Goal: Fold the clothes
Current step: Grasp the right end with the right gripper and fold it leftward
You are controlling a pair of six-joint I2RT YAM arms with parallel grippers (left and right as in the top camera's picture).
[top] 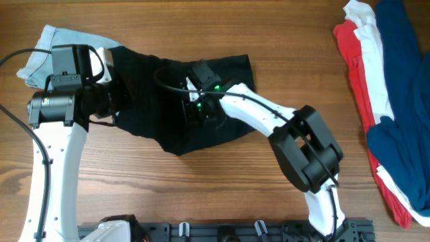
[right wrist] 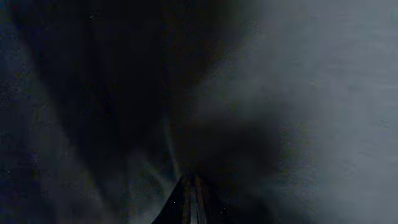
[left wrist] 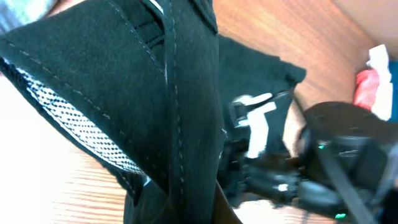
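- Gripping with the left tool (top: 115, 95), clamped on the waistband edge of the black shorts (top: 222, 77), holding it off the surface (top: 201, 195) centre-left.
- Resting the right tool (top: 196, 107) mid-garment; its jaws are together.
- Needing a smooth carry across, sparing the denim shorts (top: 50, 40) nearby.

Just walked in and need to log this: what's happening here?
Two robot arms are folding black shorts on the wooden table. The left gripper holds the waistband edge raised off the surface; the right gripper is down in the middle of the fabric, its jaws closed. A pile of other clothes lies at the right.
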